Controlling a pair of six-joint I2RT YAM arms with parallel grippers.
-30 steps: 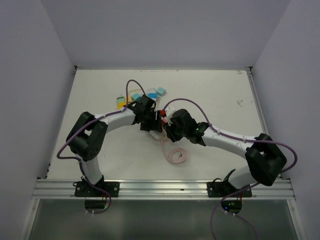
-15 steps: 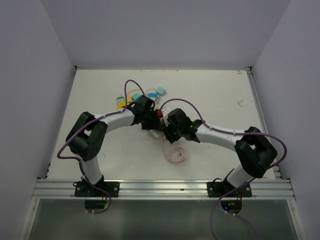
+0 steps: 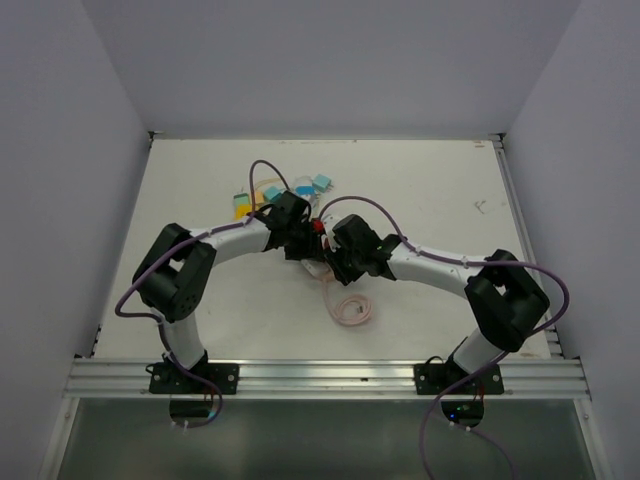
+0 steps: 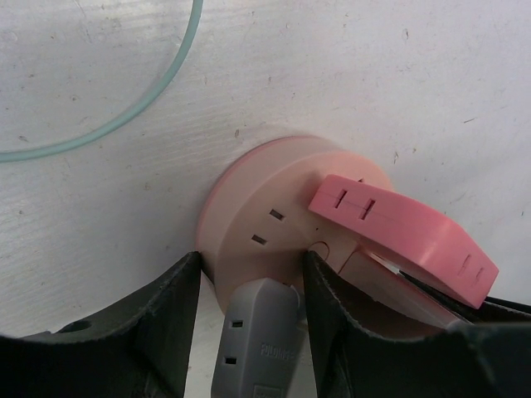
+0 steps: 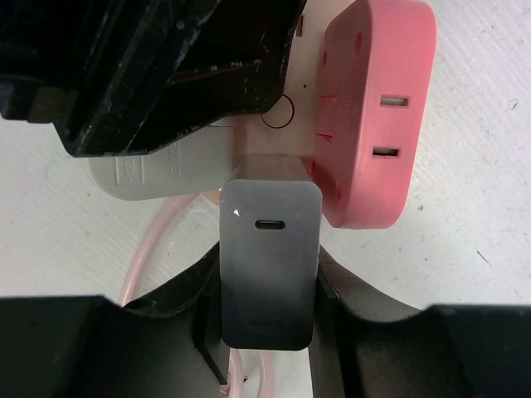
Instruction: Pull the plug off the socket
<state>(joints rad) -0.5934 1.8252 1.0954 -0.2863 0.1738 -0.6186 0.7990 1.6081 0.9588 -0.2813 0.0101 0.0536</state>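
Where the 2 arms meet over the middle of the white surface (image 3: 430, 190), both wrists crowd 1 cluster of parts. The left arm (image 3: 230, 238) rises from its base, bends at a raised elbow and reaches inward and away from the base. The right arm (image 3: 440, 268) does the same in mirror form, with its forearm angled toward the left arm's wrist.

The round pink socket (image 4: 265, 199) lies flat on the surface between the 2 wrists. A pink adapter (image 4: 398, 232) with 2 pairs of slots sits on its side.

The right pincer (image 5: 270, 265) is closed on the plug (image 5: 270, 257), a dark grey block with 1 oval port. Its fingers press against both long sides. The plug's far end meets the socket's pale face.

The left pincer (image 4: 251, 264) is narrowly open, with 1 finger on either side of a light grey plug (image 4: 257, 348) and 1 finger at the socket's rim. It does not clamp the plug, and whether it clamps the socket cannot be told.

A pink cable (image 3: 350, 308) lies coiled just nearer the bases. A teal cable (image 4: 124, 112) curves across the surface beyond the socket.
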